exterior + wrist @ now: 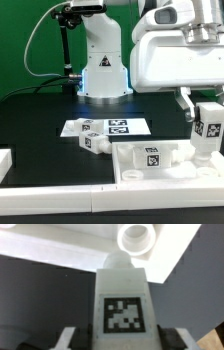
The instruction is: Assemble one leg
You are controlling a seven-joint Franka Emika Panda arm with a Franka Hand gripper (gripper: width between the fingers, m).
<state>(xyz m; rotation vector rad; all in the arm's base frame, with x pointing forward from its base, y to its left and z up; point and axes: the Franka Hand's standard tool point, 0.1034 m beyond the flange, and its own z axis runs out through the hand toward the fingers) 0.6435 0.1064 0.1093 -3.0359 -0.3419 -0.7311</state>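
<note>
The jaws are closed on the leg (123,294), with 1 finger (68,339) pressed against each flank. The gripper (123,341) pinches the white peg so that its square black-and-white tag faces the wrist camera.

In the exterior view the gripper (203,108) sits at 3 o'clock in the frame. The leg (208,128) hangs upright from it, narrow end down. That end stands over the corner of the panel (130,162), at about 4 o'clock.

The wrist view shows the leg's tip just beside a round socket (137,236) in the panel (50,246). I cannot tell whether the tip touches it.

The panel lies flat on the black table (40,120) at 5 o'clock and carries no tag of its own. Beyond it, near the frame's middle, lies the marker board (105,127). A second leg (93,143) lies on its side at the board's 7 o'clock edge. The robot base (100,70) stands at 12 o'clock.
</note>
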